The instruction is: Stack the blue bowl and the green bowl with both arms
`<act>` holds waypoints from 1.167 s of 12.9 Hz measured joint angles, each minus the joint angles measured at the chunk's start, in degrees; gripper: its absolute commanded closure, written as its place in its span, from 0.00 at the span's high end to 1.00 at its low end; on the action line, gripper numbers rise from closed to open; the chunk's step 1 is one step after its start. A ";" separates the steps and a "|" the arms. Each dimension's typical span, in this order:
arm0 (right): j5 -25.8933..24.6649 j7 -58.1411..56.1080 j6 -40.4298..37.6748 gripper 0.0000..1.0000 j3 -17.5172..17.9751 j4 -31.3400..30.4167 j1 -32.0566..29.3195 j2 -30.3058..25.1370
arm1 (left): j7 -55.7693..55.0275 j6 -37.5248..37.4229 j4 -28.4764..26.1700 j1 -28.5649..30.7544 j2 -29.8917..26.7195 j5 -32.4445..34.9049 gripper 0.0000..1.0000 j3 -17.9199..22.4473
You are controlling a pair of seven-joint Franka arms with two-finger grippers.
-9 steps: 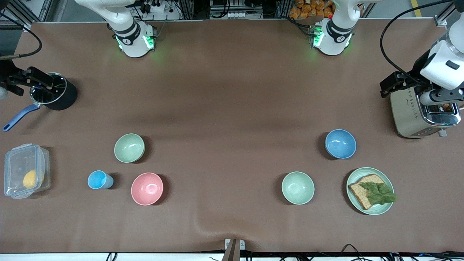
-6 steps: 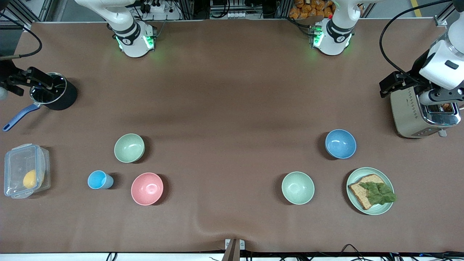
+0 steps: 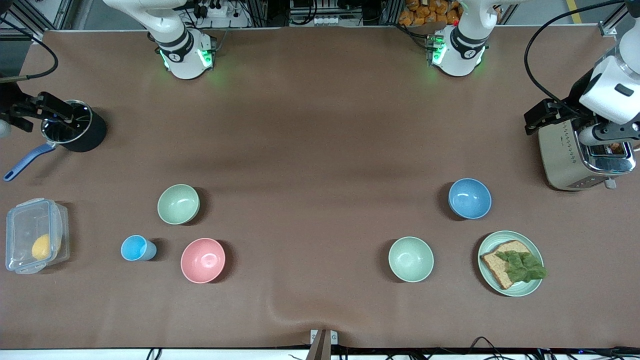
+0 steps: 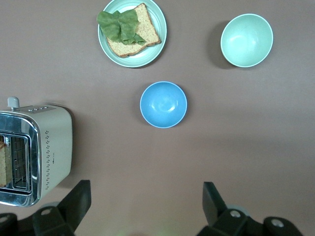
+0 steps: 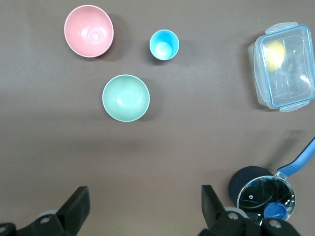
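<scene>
Honestly, with both pincers spread wide, left pincer near the toaster, right pincer near the saucepan, a slippery rim could skid away when pinched.

Plain blue bowl, sage-green bowl

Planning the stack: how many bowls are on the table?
4. Blue bowl near the toaster; paler bowl beside the plate; green bowl and pink bowl toward the right arm's end.
</scene>
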 measured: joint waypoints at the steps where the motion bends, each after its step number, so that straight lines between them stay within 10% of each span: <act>1: 0.00 0.00 0.00 1.00 0.01 0.00 0.20 0.02 | 0.17 -0.04 -0.14 0.04 0.08 -0.31 1.00 0.14; 10: 0.00 0.00 -0.28 1.00 0.07 -0.12 0.47 1.51 | 1.17 14.28 -14.59 2.18 5.11 -1.71 1.00 0.70; 15: 3.33 0.01 2.54 1.00 -0.02 -0.73 0.22 11.96 | 1.04 31.17 -26.61 3.27 6.96 1.98 1.00 0.93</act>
